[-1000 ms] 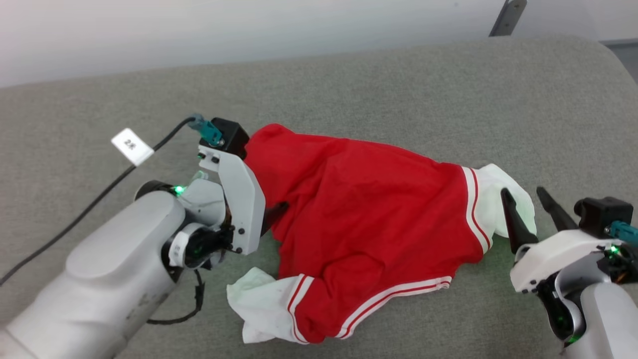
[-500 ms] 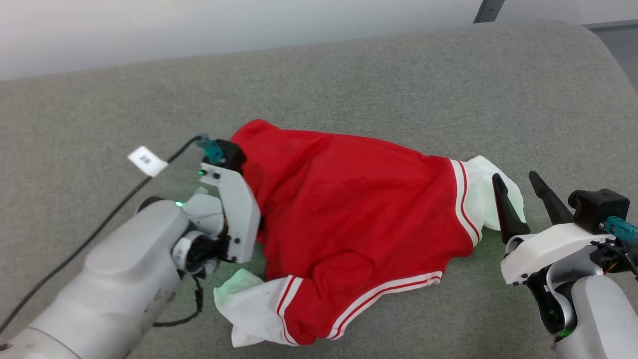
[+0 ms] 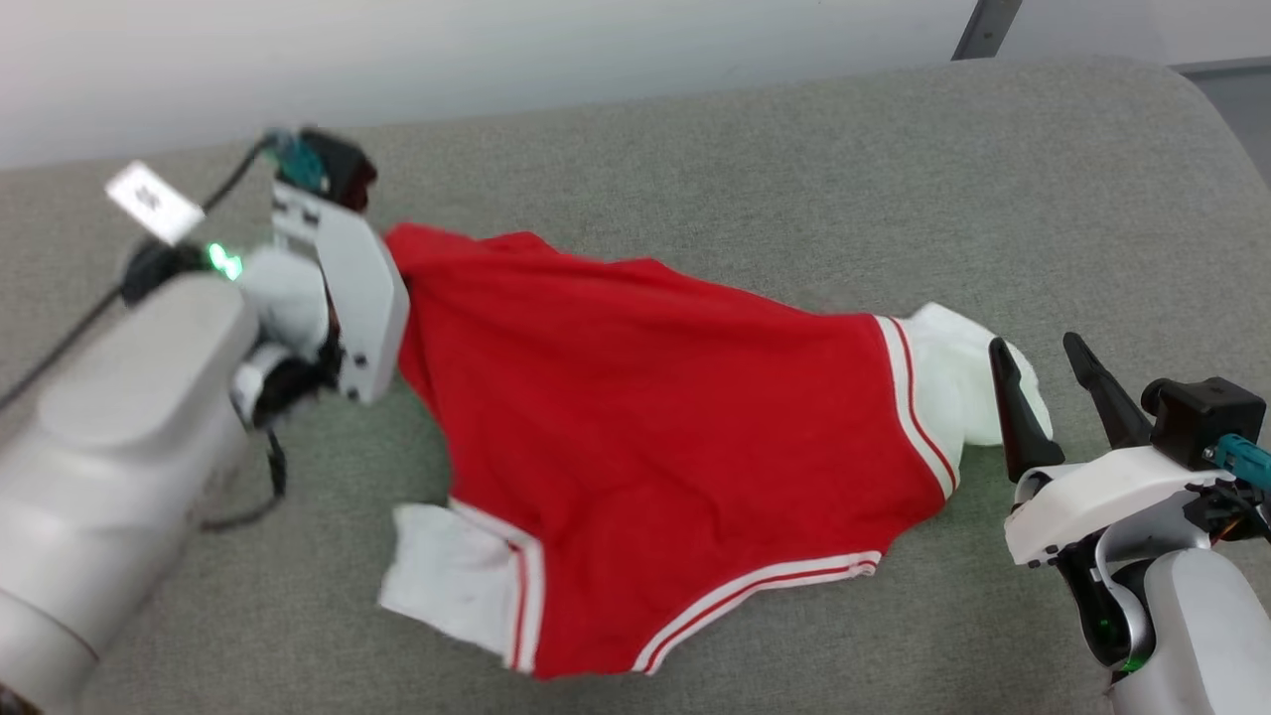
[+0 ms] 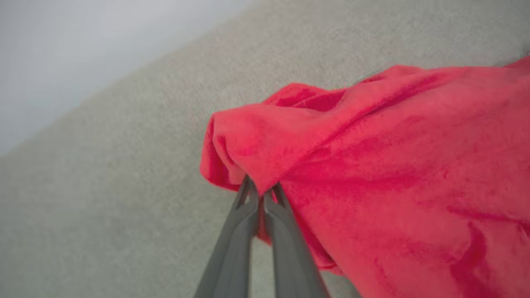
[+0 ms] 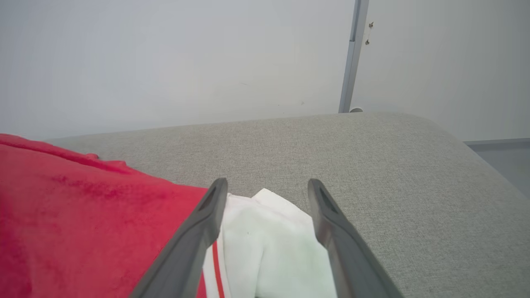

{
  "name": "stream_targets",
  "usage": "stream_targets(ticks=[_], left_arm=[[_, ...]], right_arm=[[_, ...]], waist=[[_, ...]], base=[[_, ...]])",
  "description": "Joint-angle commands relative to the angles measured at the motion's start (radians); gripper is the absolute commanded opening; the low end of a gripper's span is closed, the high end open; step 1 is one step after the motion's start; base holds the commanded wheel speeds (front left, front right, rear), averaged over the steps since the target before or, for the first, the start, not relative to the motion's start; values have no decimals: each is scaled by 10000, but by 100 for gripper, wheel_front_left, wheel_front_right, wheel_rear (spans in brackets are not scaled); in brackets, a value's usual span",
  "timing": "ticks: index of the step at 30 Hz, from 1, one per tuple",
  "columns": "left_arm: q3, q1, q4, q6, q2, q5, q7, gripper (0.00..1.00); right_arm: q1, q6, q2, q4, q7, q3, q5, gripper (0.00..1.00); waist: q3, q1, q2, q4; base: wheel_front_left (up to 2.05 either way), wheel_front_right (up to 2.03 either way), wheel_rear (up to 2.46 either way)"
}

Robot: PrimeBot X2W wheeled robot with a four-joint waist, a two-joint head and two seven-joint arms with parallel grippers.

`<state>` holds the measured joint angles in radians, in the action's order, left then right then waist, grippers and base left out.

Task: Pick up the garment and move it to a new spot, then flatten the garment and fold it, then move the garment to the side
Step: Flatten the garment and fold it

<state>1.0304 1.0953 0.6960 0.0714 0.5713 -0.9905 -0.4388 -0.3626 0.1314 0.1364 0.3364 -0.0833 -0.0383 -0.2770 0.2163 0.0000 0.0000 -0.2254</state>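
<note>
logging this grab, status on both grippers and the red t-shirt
Left gripper shut on an edge of the red T-shirt. Right gripper open at the white sleeve, not gripping. Shirt rumpled on grey cushion, nothing in the way.

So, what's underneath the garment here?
The grey cushion lies under the garment; the left gripper is shut on its raised red edge. Anything beneath the spread cloth is covered.

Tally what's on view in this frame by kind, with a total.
garment: 1
grippers: 2 (left gripper shut on the garment, right gripper open)
white tag: 1
grey cushion: 1
Total: 5
</note>
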Motion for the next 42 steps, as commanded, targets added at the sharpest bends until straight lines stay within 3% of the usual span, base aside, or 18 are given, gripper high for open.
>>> stream_targets(ticks=[1, 12, 17, 19, 20, 27, 42], left_arm=[[70, 252, 53, 74, 52, 253, 165, 0], [690, 1636, 1038, 487, -190, 1676, 1885, 0], [888, 1488, 1804, 567, -622, 1404, 2227, 4], [907, 1458, 2010, 588, -797, 1193, 2299, 85], [881, 1371, 2105, 576, -878, 996, 2190, 100], [1058, 1124, 1702, 584, -843, -285, 1399, 100], [1126, -161, 443, 407, -29, -2212, -357, 100]], right_arm=[[-2, -14, -19, -48, 3, -11, 49, 100], [-362, -14, -71, -49, -77, -307, -110, 100], [-439, -14, -99, 77, -131, -362, -123, 100], [-496, -14, -123, 118, -134, -380, -107, 100], [-504, -14, -127, 145, -135, -383, -98, 100], [-357, -14, -60, 346, -151, -255, -48, 100], [356, -15, -30, 496, -294, 233, 175, 100]], waist=[[55, 0, 0, -5], [554, 0, 0, -310], [659, 0, 0, -350], [664, 0, 0, -344], [649, 0, 0, -330], [298, 0, 0, 15], [-1146, 0, 0, 1146]], base=[[0, 0, 0], [0, 0, 0], [0, 0, 0], [0, 0, 0], [0, 0, 0], [0, 0, 0], [0, 0, 0]])
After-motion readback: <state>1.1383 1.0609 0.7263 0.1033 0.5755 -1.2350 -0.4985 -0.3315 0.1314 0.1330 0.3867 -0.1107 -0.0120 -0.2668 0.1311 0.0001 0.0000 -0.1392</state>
